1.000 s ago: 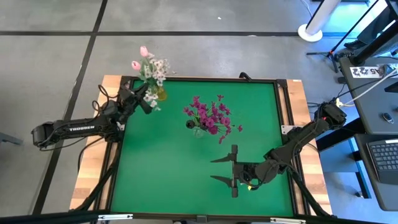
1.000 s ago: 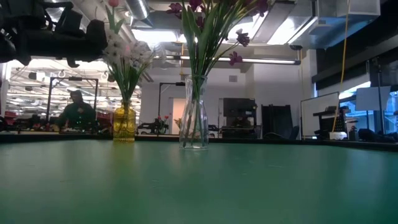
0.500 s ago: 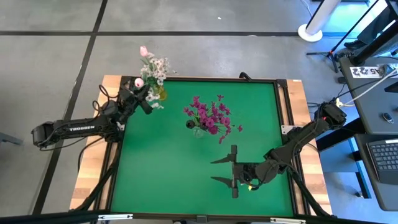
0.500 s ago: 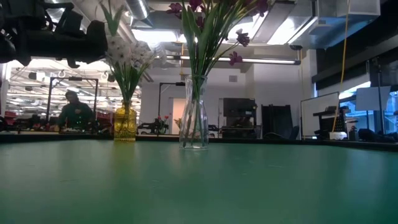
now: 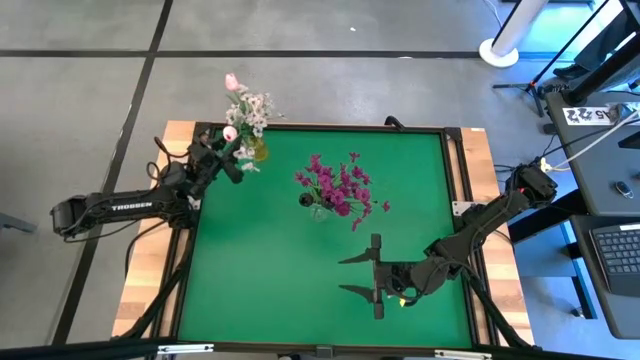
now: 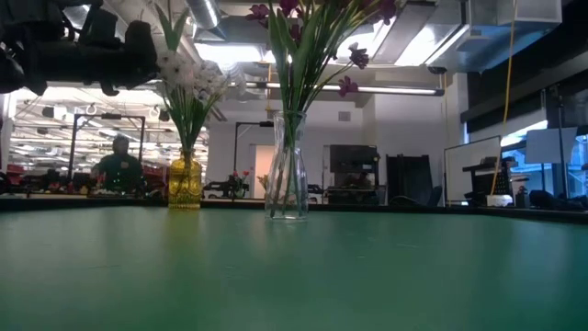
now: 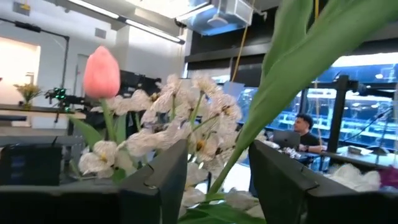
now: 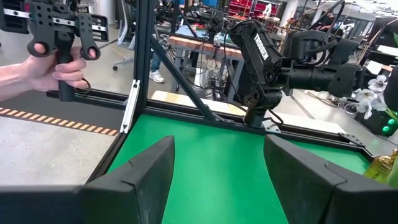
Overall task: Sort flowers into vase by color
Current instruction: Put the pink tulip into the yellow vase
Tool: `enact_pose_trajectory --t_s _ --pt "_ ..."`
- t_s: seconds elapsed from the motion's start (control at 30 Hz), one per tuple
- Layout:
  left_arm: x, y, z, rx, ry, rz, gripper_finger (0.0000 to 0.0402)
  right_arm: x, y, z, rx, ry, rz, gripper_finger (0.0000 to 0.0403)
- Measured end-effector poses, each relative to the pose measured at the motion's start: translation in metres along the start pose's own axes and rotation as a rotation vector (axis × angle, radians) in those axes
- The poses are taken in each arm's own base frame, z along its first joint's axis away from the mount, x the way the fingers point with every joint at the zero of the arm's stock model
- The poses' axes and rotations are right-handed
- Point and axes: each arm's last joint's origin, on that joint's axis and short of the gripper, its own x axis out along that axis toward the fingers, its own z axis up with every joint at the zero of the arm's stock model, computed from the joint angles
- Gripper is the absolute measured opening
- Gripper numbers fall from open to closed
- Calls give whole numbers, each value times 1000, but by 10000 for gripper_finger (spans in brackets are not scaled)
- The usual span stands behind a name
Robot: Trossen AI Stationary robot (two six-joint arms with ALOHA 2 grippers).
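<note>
A yellow vase (image 5: 258,152) (image 6: 184,181) stands at the table's far left corner. It holds white blossom clusters (image 5: 255,110) (image 7: 186,124) and two pink tulip buds, one high (image 5: 231,82) and one low (image 5: 229,133). My left gripper (image 5: 232,158) (image 7: 217,180) is open, close beside this bouquet. A green stem (image 7: 249,137) rises through the gap between its fingers, touching neither. A tulip bud (image 7: 101,71) shows beside them. A clear vase (image 5: 318,210) (image 6: 287,175) mid-table holds the magenta sprays (image 5: 340,185). My right gripper (image 5: 358,273) (image 8: 217,168) waits open at the near right.
The green table (image 5: 300,290) has a raised black frame (image 5: 480,160). In the right wrist view a person's hand (image 8: 59,59) holds a black device beyond the table's left side. People sit in the room behind (image 6: 119,167) (image 7: 305,127).
One pink tulip bud has swung from beside the other tulip to a spot just by my left gripper, rising more upright from the yellow vase's bouquet. In the low view its bud has left the top of the picture. My left gripper has stayed nearly where it was.
</note>
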Motion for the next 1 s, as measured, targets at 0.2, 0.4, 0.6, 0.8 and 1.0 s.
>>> enact_pose_trajectory --t_s 0.2,0.4,0.6,0.8,1.0 --pt "2 -5 7 -17 -14 -31 184 0 0 0 5 0 0 246" --pt "8 -15 23 13 -9 -69 187 0 1 0 20 1 25 246" --pt "14 -27 44 8 -5 -120 187 0 1 -1 23 4 26 246" --pt "14 -36 61 34 -20 -150 187 0 1 -1 23 5 27 246" --pt "13 -40 70 67 -22 -101 187 0 1 -1 22 5 28 246"
